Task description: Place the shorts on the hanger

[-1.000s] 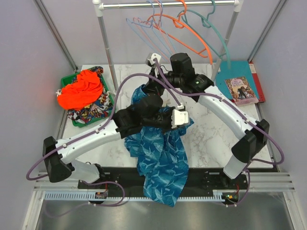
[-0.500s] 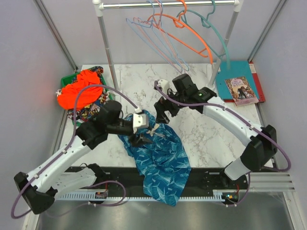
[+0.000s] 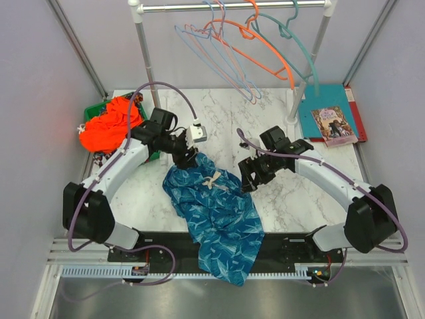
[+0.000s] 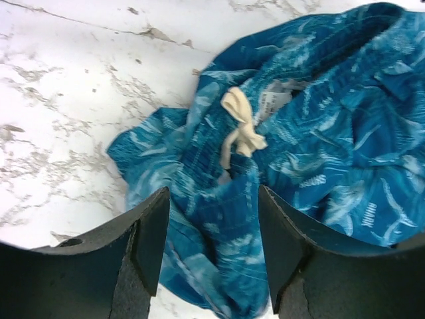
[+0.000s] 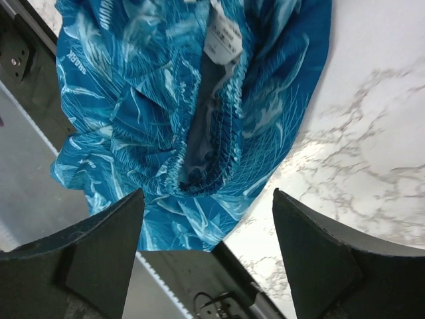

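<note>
The dark-blue cloth shorts with a teal leafy print point(image 3: 216, 212) lie bunched on the white marble table point(image 3: 285, 207), hanging over its near edge. The left gripper point(image 4: 212, 199) and right gripper point(image 5: 207, 199) hang just above them, fingers apart, holding nothing.

The shorts point(image 3: 212, 212) are running off the right edge in the left wrist view and off the top edge in the right wrist view. Their label point(image 5: 222, 38) is carrying print too small to read. Beyond the shorts, the hanger point(image 3: 214, 63) is losing its hook past the top edge.
</note>
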`<control>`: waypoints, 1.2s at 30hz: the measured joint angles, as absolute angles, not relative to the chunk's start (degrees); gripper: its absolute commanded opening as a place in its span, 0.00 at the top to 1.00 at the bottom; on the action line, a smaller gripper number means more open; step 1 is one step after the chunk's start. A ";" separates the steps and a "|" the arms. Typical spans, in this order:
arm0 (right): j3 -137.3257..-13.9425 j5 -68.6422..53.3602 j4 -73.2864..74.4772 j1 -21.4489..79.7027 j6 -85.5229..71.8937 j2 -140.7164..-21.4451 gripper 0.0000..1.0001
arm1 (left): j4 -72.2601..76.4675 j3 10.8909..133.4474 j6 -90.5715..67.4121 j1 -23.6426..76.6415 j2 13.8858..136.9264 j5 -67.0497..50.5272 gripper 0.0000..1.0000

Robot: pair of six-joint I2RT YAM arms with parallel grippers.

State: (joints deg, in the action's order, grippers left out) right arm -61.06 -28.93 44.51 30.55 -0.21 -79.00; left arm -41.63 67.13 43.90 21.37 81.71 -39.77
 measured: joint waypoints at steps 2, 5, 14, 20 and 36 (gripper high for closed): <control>-59.94 -30.61 44.71 29.63 -1.50 -80.88 0.18 | -41.76 69.54 44.91 21.39 84.42 -38.98 0.37; -59.24 -33.67 44.73 29.39 -2.46 -82.24 0.20 | -42.04 70.37 46.39 21.65 86.54 -38.17 0.37; -55.92 -40.77 44.38 30.00 -3.97 -82.17 0.17 | -44.14 67.96 47.92 24.53 86.98 -37.10 0.36; -54.19 -40.95 42.92 31.62 -4.78 -82.52 0.31 | -44.38 67.90 47.90 26.39 88.42 -33.93 0.45; -54.63 -35.94 41.78 32.05 -4.54 -85.38 1.00 | -45.39 67.29 46.61 26.74 86.89 -30.46 0.98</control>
State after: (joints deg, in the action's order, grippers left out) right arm -54.63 -35.94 41.78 32.05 -4.54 -85.38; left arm -45.39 67.29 46.61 26.74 86.89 -30.46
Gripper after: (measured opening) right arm 0.011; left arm 0.063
